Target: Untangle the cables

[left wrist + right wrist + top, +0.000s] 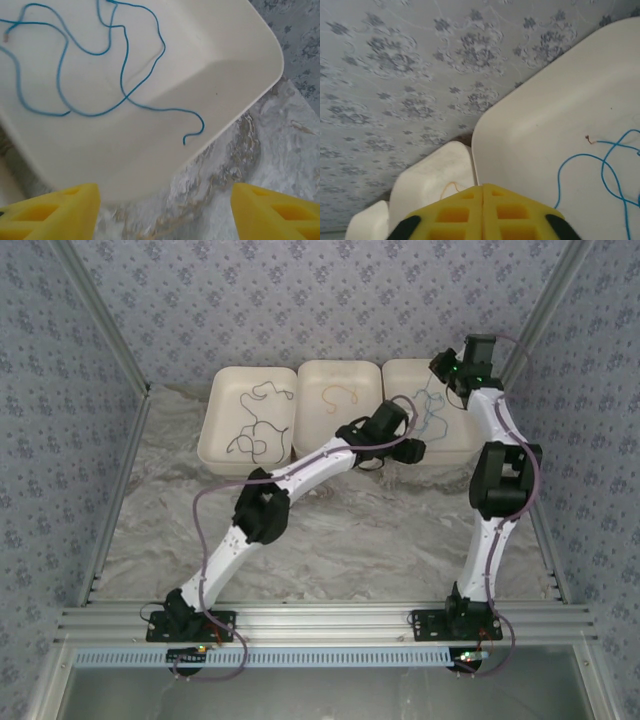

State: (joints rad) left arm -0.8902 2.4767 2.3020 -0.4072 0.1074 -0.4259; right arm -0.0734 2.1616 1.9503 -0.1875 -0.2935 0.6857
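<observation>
thin blue cable (150, 107), loose wavy loops

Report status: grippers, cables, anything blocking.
Left gripper jaws open, empty, by right tray. Right gripper jaws shut on the blue cable. Blue cable there, orange cable middle tray, black cable left tray. No obstruction seen.

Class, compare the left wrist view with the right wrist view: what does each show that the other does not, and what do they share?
Left wrist view: the marbled table, the curled loose end of the blue cable, and the left claw, its yellow fingers wide apart with nothing between them.
Right wrist view: the patterned wall, a neighbouring tray, and the right claw, shut.
Both: the white tray with the blue cable lying in it.
</observation>
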